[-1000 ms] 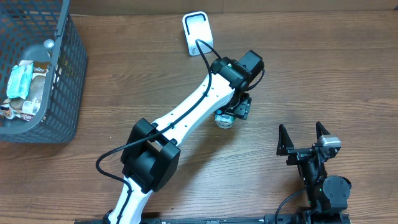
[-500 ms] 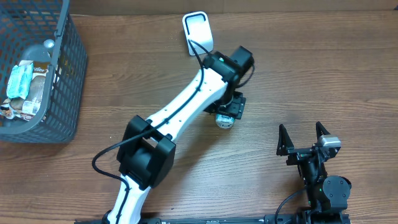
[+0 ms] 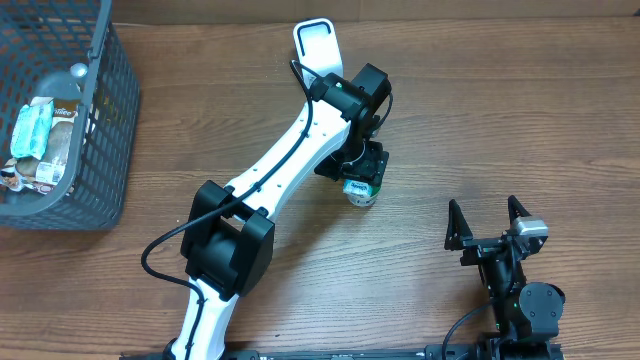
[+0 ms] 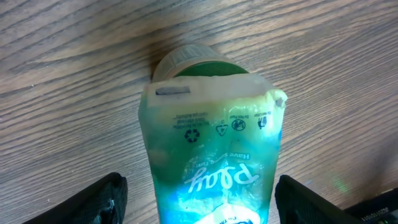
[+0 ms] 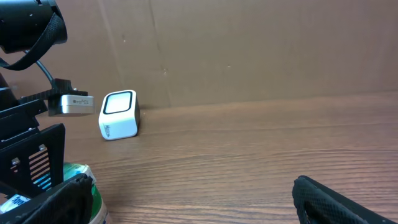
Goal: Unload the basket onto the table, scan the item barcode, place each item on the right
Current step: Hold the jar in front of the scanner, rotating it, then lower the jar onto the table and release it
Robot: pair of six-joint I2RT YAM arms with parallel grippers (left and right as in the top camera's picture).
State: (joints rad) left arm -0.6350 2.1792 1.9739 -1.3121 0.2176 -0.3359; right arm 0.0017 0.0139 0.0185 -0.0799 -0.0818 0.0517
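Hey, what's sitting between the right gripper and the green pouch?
Nothing. Only bare table lies between the right gripper and the pouch, as the overhead view shows.

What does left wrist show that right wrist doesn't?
Left wrist only: the pouch close up, with its recycling marks and logo, and the left jaws open on either side. Right wrist only: the white scanner by the back wall, the left arm, and the right jaws open. Both: the pouch, only a sliver in the right wrist view, the green-and-white tub, and the wooden table.
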